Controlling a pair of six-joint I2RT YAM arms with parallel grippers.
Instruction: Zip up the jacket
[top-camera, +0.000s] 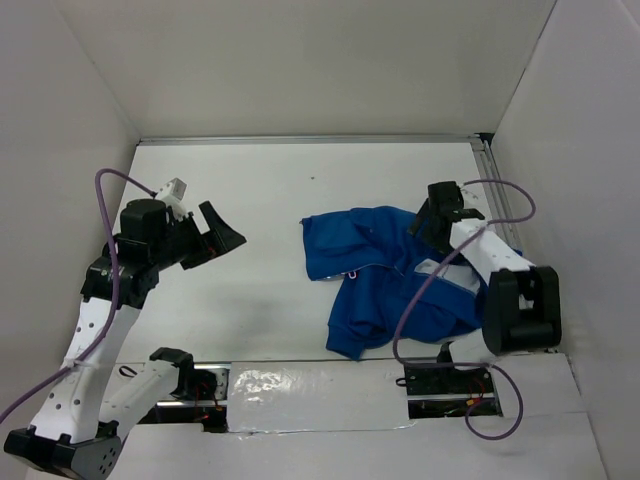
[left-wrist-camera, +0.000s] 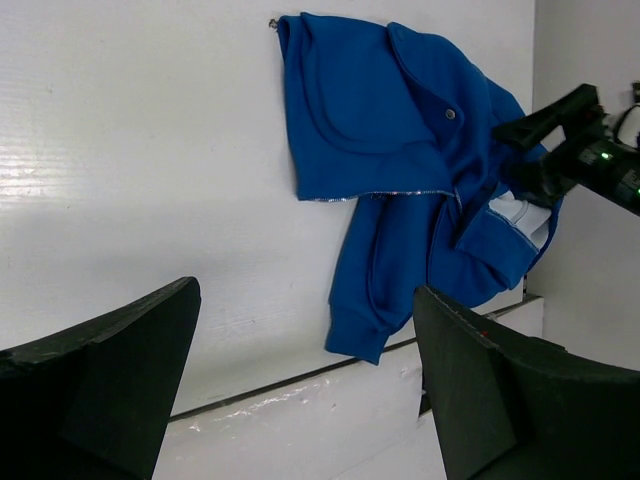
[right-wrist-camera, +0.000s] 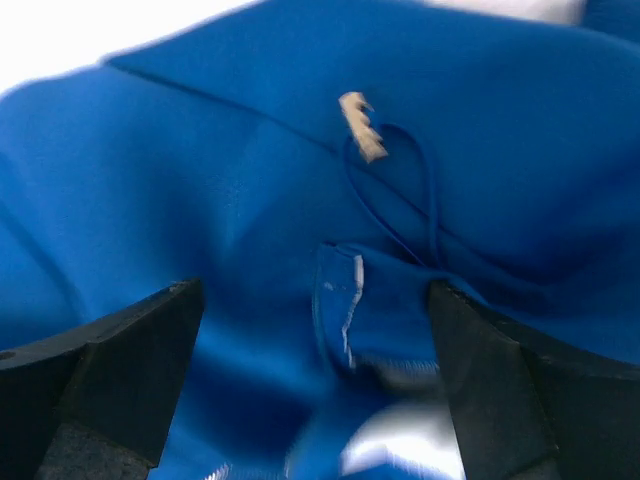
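The royal-blue jacket (top-camera: 385, 275) lies crumpled on the white table, right of centre, with white lining showing by its right edge. It also shows in the left wrist view (left-wrist-camera: 400, 160), with a light zipper line across it. My left gripper (top-camera: 218, 238) is open and empty, raised well left of the jacket. My right gripper (top-camera: 428, 222) is open just above the jacket's upper right part. In the right wrist view a folded zipper edge (right-wrist-camera: 350, 305) lies between the open fingers, with a drawcord and its pale tip (right-wrist-camera: 362, 127) beyond.
White walls enclose the table on three sides, and a metal rail (top-camera: 487, 165) runs along the right edge. Purple cables hang off both arms. A taped seam (top-camera: 320, 385) crosses the near edge by the arm bases.
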